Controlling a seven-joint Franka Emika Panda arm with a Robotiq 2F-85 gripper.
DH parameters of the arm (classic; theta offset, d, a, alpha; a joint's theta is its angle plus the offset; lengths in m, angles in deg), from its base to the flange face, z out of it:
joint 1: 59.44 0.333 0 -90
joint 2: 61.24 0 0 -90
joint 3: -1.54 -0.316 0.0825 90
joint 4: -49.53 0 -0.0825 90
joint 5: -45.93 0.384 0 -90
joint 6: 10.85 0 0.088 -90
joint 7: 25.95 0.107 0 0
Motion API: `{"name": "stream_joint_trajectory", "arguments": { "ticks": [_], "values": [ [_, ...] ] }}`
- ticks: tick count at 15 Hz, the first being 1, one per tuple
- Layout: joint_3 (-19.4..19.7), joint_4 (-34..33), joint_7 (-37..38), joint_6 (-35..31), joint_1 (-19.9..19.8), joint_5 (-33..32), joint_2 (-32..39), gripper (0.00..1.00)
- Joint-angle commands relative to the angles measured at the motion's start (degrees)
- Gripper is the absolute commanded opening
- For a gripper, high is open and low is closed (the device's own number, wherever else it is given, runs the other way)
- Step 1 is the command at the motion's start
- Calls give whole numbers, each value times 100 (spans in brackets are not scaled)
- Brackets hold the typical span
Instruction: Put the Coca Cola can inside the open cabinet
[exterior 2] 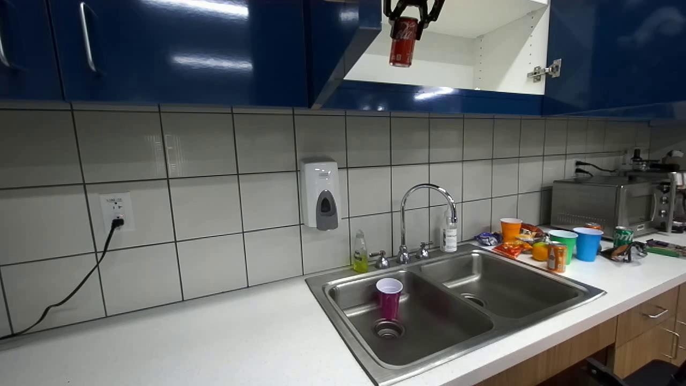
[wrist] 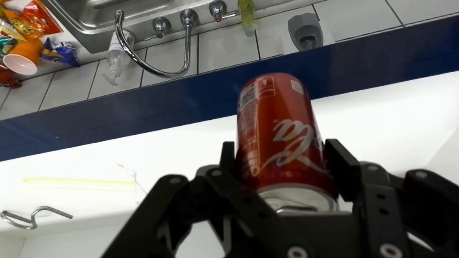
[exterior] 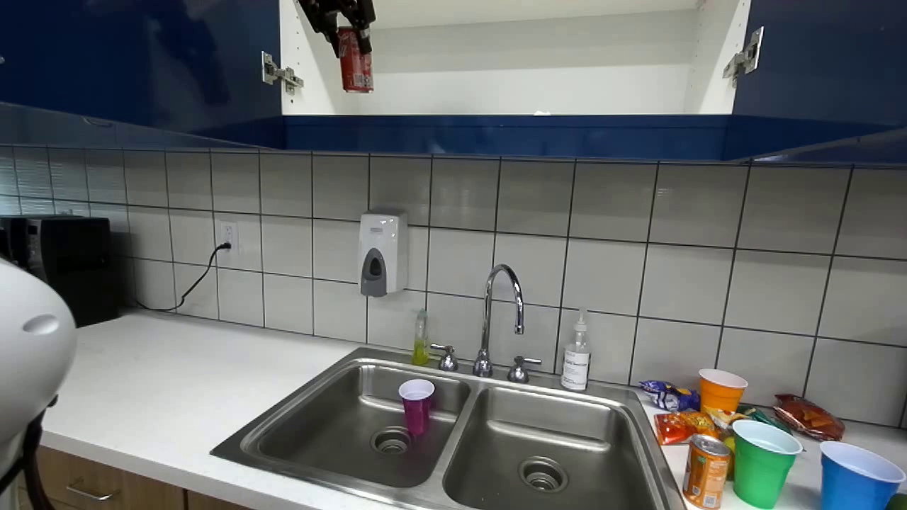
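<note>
The place is a kitchen. A steel double sink (exterior: 459, 428) is let into a white bench (exterior: 163, 375), with a curved tap (exterior: 486, 322) at the sink's back edge. Behind the sink, a tiled wall (exterior: 538, 195) carries a soap dispenser (exterior: 383, 253); above the sink hangs the open cabinet (exterior: 524, 88). Near the sink sit coloured cups (exterior: 762, 467) and snack packets (exterior: 672, 428), and further along from it, in an exterior view, an oven-like appliance (exterior 2: 584, 203). Whether home or office, I cannot tell.
</note>
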Motion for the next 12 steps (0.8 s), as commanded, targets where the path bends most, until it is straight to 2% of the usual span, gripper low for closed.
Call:
{"name": "stream_joint_trajectory", "arguments": {
  "ticks": [1,12],
  "values": [
    [-68,-498,229,38,-21,-202,345,39],
    [-1,-1320,372,221,68,-374,978,39]
  ]
}}
